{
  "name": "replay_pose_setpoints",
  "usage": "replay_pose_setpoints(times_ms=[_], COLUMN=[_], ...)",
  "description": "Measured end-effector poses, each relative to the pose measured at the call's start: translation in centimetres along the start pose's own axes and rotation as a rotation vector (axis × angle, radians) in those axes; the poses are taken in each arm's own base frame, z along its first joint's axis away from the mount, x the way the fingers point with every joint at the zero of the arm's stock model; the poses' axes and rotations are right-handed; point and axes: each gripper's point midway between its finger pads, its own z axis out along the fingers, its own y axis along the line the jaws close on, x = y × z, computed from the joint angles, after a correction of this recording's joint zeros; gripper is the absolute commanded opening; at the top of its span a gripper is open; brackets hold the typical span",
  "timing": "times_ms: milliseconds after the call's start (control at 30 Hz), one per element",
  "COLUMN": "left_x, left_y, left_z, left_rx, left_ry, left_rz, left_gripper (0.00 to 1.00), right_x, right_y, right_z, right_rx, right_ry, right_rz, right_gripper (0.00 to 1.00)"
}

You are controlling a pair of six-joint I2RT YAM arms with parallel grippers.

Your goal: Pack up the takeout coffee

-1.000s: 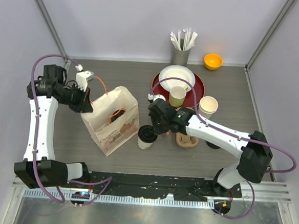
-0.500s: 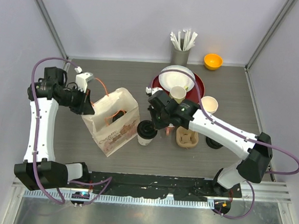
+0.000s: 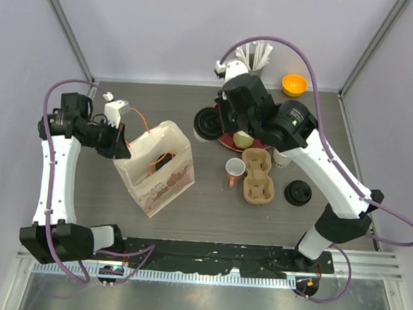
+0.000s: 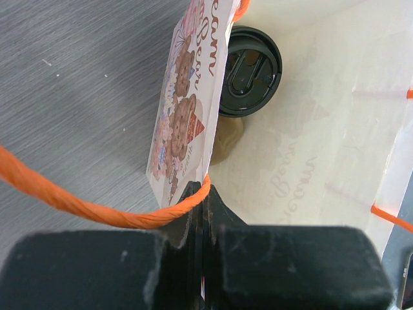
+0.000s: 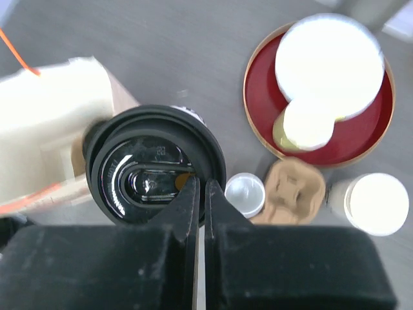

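One takeout coffee cup with a black lid hangs in the air behind the paper bag. My right gripper is shut on the lid's rim; the right wrist view shows the lid pinched at my gripper, above the table beside the bag. The second cup's black lid shows inside the bag, also in the top view. My left gripper is shut on the bag's rim, by the orange handle.
A cardboard cup carrier, a white mug with a pink handle and a loose black lid lie right of the bag. Behind are a red plate with a white bowl, a green mug, white cups, a straw holder and an orange bowl.
My right gripper has lifted the lidded cup from the table beside the bag and carried it up and toward the back. The white mug and carrier are now uncovered. The left arm held still.
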Motion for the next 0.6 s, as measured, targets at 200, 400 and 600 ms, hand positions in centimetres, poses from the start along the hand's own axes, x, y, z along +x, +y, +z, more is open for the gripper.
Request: replay_pose_setpoints(times_ms=[200, 400, 600], left_x=[0.0, 0.0, -0.1], left_y=[0.0, -0.1, -0.1], left_z=[0.0, 0.0, 0.0], left_rx=[0.002, 0.003, 0.008], left_ry=[-0.001, -0.002, -0.004], left_rz=[0.002, 0.002, 0.003], left_gripper=[0.0, 0.0, 0.0], right_x=[-7.0, -7.7, -7.2], right_y=[1.3, 4.9, 11.9], right_z=[-0.5, 0.8, -0.1], right_rx=[-0.031, -0.146, -0.351], right_ry=[-0.16, -0.179, -0.2], right_rz=[0.006, -0.035, -0.104], right_gripper=[0.01, 0.01, 0.01])
